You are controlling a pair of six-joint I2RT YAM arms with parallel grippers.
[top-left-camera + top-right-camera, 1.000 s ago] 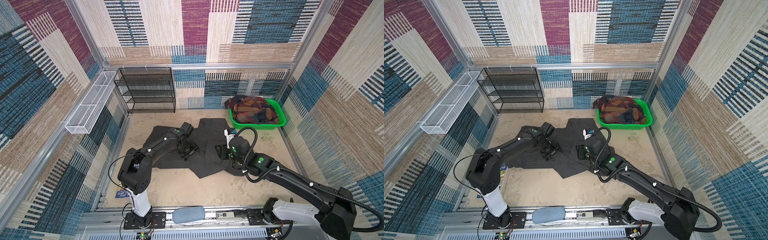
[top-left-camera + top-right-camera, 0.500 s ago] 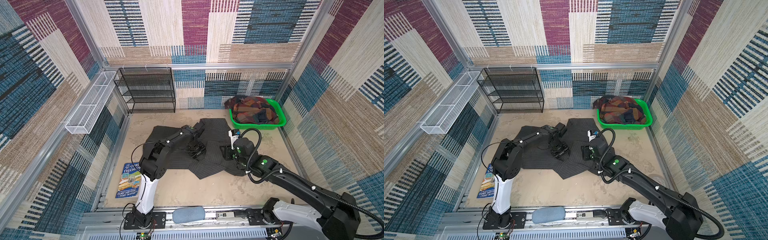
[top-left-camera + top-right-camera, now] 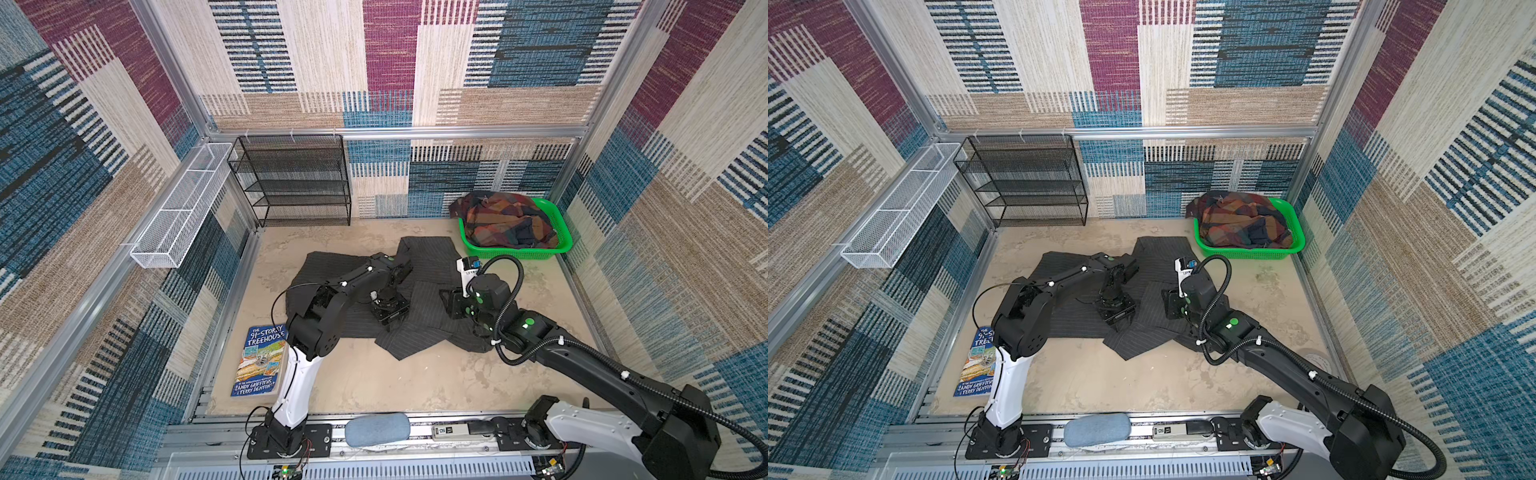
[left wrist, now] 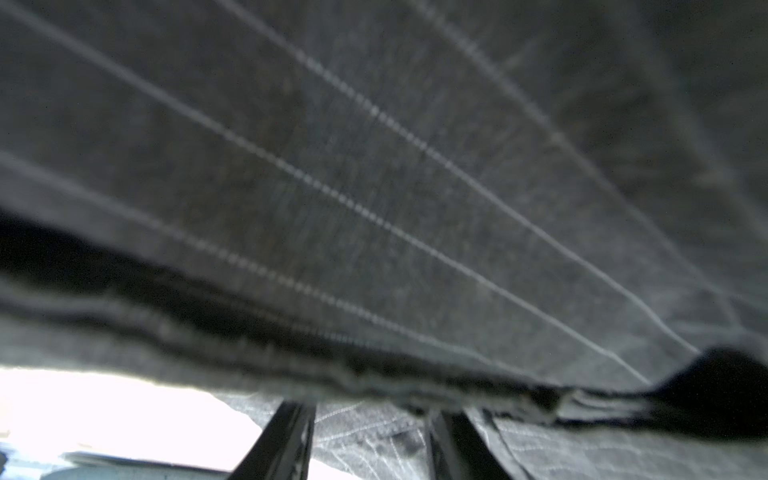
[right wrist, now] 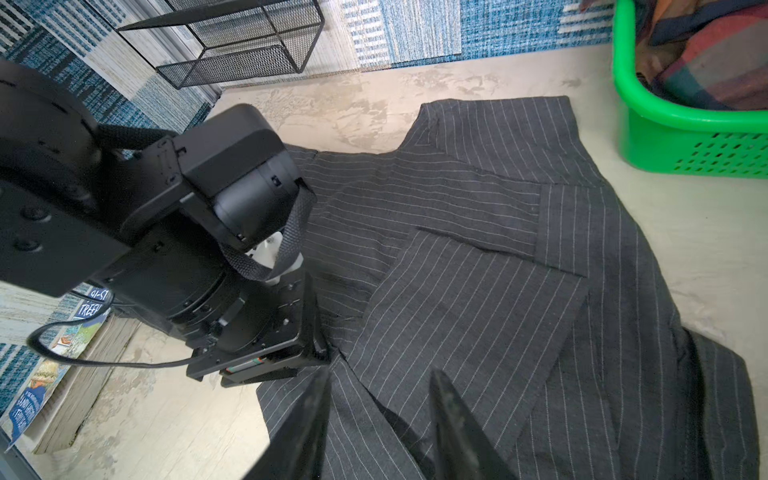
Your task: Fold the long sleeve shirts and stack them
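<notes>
Two shirts logged: grey shirt lay spread at table centre, partly folded, one panel doubled over toward 6 o'clock; plaid shirt sat bunched in the basket at 1 o'clock. Step judged: first folds of the grey one, stacking not begun. The left gripper was down on the cloth at centre. The right gripper sat just beside it at 3 o'clock, jaws parted over a fold edge, nothing pinched. Grip of the left one could not be told: a hem hung across its wrist lens and hid the tips of its fingers. Next move probably called for both to pinch one edge and carry it over evenly. Collar, buttons and sleeves were not made out; the right arm covered the shirt's 4 o'clock corner
</notes>
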